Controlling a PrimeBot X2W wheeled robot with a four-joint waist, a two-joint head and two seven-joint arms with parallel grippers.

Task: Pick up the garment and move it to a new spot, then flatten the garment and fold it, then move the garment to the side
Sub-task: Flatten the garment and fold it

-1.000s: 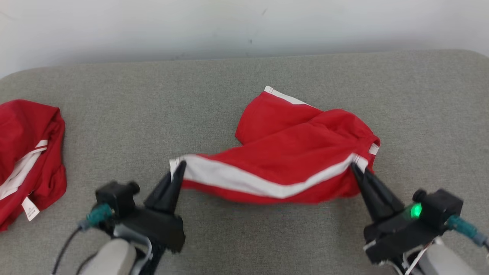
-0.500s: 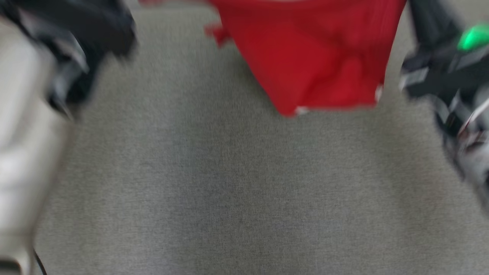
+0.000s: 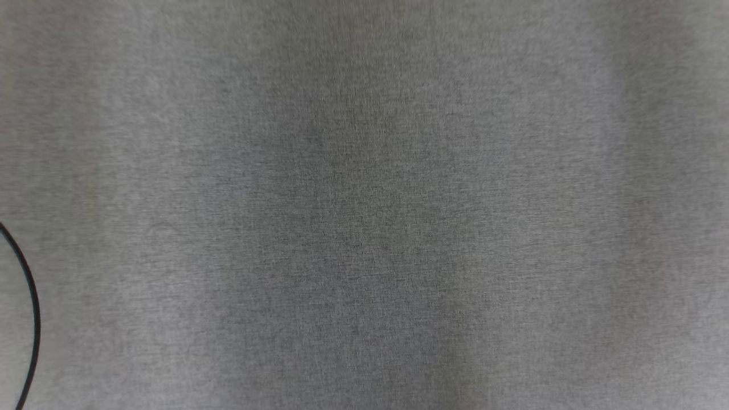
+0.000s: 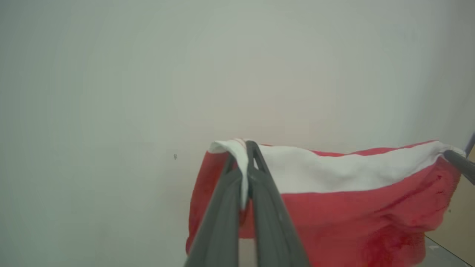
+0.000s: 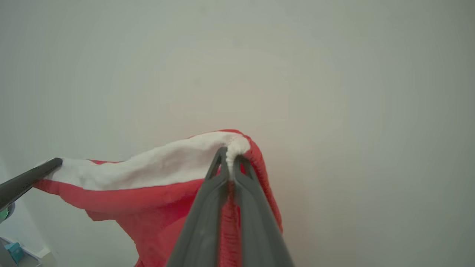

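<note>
Left tool (image 4: 246,148) pinched tight on garment (image 4: 352,207) at one end of white stripe. Right tool (image 5: 230,154) pinched tight on other end. Garment hangs stretched between both, in air before pale wall. Pick-up looks done. Left: set down at new spot, flatten, fold, move aside.

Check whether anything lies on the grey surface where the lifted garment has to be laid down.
Nothing visible does. The grey surface in the head view looks bare, apart from a thin dark cable at its left edge.
</note>
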